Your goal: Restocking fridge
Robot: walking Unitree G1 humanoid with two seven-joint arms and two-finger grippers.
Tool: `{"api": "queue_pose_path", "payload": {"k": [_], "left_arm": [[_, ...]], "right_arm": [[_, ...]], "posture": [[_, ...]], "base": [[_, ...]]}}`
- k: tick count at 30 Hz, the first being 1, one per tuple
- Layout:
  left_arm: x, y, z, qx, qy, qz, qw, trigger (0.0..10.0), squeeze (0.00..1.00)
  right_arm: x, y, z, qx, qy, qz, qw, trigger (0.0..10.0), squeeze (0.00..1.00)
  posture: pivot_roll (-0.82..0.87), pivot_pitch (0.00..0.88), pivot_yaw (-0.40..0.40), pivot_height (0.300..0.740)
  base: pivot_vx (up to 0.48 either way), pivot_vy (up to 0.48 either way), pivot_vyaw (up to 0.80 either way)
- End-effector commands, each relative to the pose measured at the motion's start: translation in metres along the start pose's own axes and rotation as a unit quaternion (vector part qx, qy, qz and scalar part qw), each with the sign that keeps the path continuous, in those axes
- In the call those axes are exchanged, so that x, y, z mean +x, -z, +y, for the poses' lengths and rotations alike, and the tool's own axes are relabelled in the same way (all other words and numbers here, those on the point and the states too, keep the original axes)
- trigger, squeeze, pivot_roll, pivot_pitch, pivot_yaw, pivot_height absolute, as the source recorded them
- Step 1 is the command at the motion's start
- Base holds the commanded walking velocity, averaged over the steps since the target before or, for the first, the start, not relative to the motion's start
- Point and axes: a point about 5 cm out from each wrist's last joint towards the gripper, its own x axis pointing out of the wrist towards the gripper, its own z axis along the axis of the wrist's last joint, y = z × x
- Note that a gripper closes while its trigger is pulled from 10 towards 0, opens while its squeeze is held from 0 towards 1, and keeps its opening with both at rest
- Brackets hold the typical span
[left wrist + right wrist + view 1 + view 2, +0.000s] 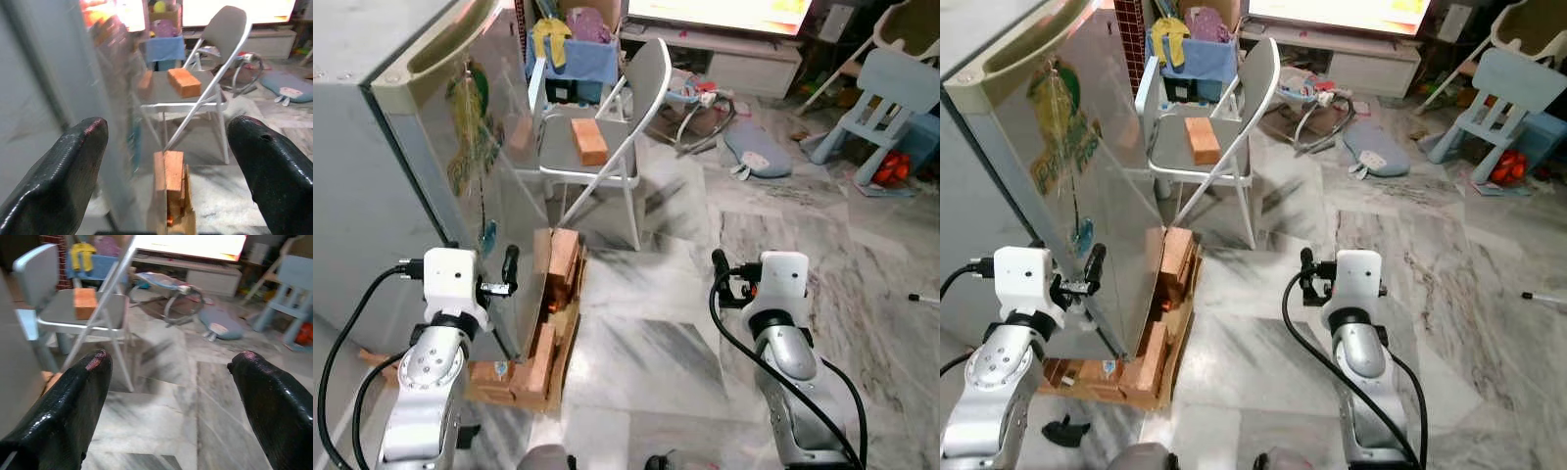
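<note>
Left eye view, marble floor (pixel 862 255), fridge (pixel 372 176), folding chair (pixel 607 127)

One fridge (pixel 372 176), grey, door shut, at 9 o'clock.
One folding chair (pixel 607 137), grey metal, at 12 o'clock.
One brick (pixel 589 140) on the chair seat.
One stack of bricks (pixel 558 284) by the fridge foot at 10 o'clock; number of bricks in it cannot be told.
One wooden pallet (pixel 1111 377) under the fridge.
One child's chair (pixel 891 98), pale blue, at 2 o'clock.
One baby bouncer (pixel 1317 108) at 1 o'clock.
One flat cushion (pixel 759 152), grey-blue, on the floor at 1 o'clock.
One screen (pixel 720 12), lit, at 12 o'clock.
Two grippers: left gripper (pixel 166 161), right gripper (pixel 168 396), each with fingers spread apart.
</note>
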Motion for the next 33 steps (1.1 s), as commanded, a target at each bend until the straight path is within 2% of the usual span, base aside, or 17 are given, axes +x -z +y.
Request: {"api": "queue_pose_path", "payload": {"k": [1, 3, 11, 21, 22, 27, 30, 33], "left_arm": [[0.004, -0.002, -0.003, 0.003, 0.001, -0.005, 1.000, 10.0, 0.00], [0.005, -0.002, -0.003, 0.004, 0.002, -0.005, 1.000, 10.0, 0.00], [0.015, -0.003, -0.002, 0.011, -0.010, 0.001, 1.000, 10.0, 0.00], [0.017, -0.002, -0.006, 0.007, -0.003, -0.002, 1.000, 10.0, 0.00], [0.018, -0.002, -0.006, 0.018, -0.002, 0.000, 1.000, 10.0, 0.00], [0.019, -0.002, -0.005, 0.014, -0.007, -0.003, 1.000, 10.0, 0.00], [0.021, -0.002, -0.005, 0.016, 0.001, -0.003, 1.000, 10.0, 0.00], [0.025, -0.003, -0.007, 0.020, 0.047, -0.002, 0.999, 10.0, 0.00]], "right_arm": [[0.000, -0.002, -0.006, -0.002, 0.011, 0.001, 1.000, 10.0, 0.00], [-0.001, -0.002, -0.006, -0.002, 0.011, 0.000, 1.000, 10.0, 0.00], [-0.002, -0.002, -0.007, -0.005, 0.014, -0.001, 1.000, 10.0, 0.00], [-0.005, -0.001, -0.008, -0.007, 0.016, 0.002, 1.000, 10.0, 0.00], [-0.004, -0.001, -0.007, -0.007, 0.016, 0.002, 1.000, 10.0, 0.00], [-0.003, -0.001, -0.007, -0.006, 0.015, 0.001, 1.000, 10.0, 0.00], [-0.003, -0.003, -0.009, -0.015, 0.024, -0.010, 1.000, 10.0, 0.00], [-0.002, -0.005, -0.009, -0.018, 0.025, -0.013, 0.999, 10.0, 0.00]], "posture": [[0.12, 0.000, -0.036, 0.740], [0.12, 0.000, -0.036, 0.740], [0.11, 0.000, -0.031, 0.740], [0.10, 0.000, -0.025, 0.740], [0.10, 0.000, -0.025, 0.740], [0.11, 0.000, -0.025, 0.740], [0.11, 0.000, -0.026, 0.740], [0.11, 0.000, -0.034, 0.740]], "base": [[0.000, 0.442, -0.51], [0.000, 0.442, -0.51], [0.000, 0.000, 0.00], [0.000, 0.460, 0.00], [0.000, 0.000, 0.00], [0.000, 0.000, 0.00], [0.000, 0.000, 0.00], [0.000, 0.000, 0.00]]}}
